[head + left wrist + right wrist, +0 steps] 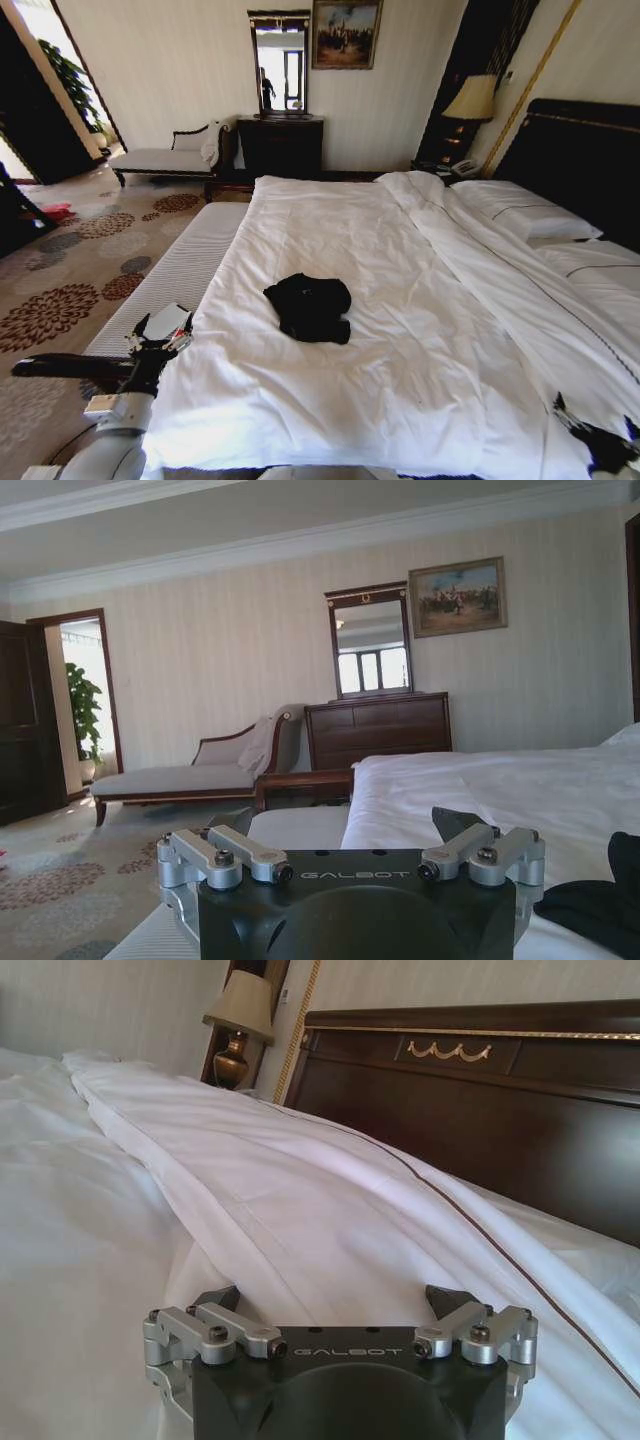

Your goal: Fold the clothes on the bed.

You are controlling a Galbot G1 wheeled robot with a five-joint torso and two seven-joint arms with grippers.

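The clothes [308,307] are one black garment lying crumpled in a heap on the white duvet of the bed [430,290], toward its near left part. My left gripper [163,330] hangs open beside the bed's near left corner, left of the heap and apart from it. In the left wrist view this gripper [345,825] holds nothing, and the clothes [598,900] show past its fingers. My right gripper [597,425] is low over the duvet at the near right, open and holding nothing in the right wrist view [332,1300].
A pale upholstered bench [185,265] runs along the bed's left side, under my left arm. Pillows [525,212] and the dark headboard [585,150] lie to the right. A chaise [165,158], a dresser with mirror [280,140] and a lamp [472,98] stand by the far wall.
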